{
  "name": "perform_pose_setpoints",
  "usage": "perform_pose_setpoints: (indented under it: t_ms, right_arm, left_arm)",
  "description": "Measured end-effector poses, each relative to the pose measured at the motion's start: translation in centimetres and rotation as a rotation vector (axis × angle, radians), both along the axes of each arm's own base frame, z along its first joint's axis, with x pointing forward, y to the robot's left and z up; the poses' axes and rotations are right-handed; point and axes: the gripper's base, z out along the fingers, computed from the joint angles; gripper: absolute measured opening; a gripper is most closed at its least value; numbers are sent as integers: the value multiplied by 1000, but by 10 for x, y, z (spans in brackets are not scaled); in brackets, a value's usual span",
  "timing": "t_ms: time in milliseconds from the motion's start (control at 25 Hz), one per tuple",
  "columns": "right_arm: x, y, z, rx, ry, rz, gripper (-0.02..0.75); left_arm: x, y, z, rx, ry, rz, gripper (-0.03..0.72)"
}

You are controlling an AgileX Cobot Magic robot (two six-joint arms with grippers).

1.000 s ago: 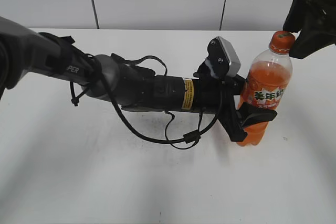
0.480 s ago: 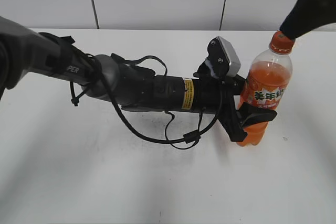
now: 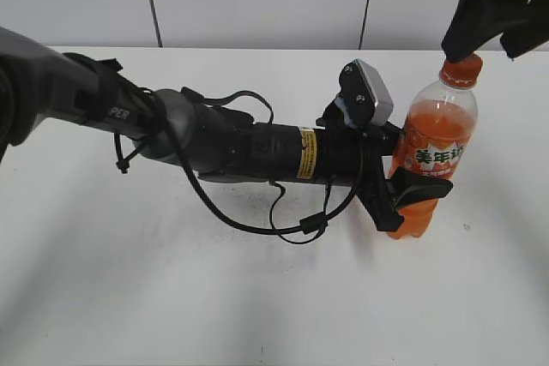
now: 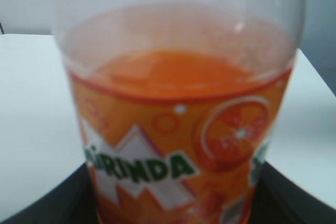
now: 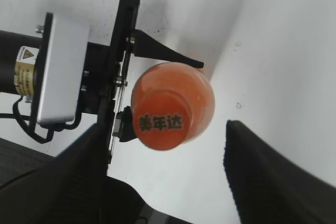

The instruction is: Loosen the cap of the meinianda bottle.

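The left gripper (image 3: 410, 199) is closed around the lower body of the meinianda bottle (image 3: 431, 160), one black finger (image 3: 420, 188) wrapping the front of the label, so the bottle stands upright on the white table (image 3: 257, 297) between its jaws. From the left wrist view the bottle (image 4: 178, 129) fills the space directly ahead of that gripper, orange soda up to the shoulder, with dark finger edges at the lower corners.

Beyond and above the left gripper, the right gripper (image 3: 489, 6) hangs over the cap (image 3: 461, 69). Its jaws stand wide apart, holding nothing; one dark finger (image 3: 467, 27) reaches down to the cap's top edge, though contact cannot be told. In the right wrist view the cap (image 5: 160, 123) lies straight below, between two spread fingers (image 5: 268, 177), nearer the left one.
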Motion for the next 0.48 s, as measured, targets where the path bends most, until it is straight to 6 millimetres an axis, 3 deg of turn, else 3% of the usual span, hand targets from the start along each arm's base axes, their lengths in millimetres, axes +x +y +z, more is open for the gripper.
perform_pose_setpoints:
  t_ms: [320, 480]
  right_arm:
    - [10, 5, -14, 9, 34, -5, 414]
    - [10, 5, -14, 11, 32, -2, 260]
  left_arm:
    - [0, 0, 0, 2, -1, 1, 428]
    - [0, 0, 0, 3, -1, 2, 428]
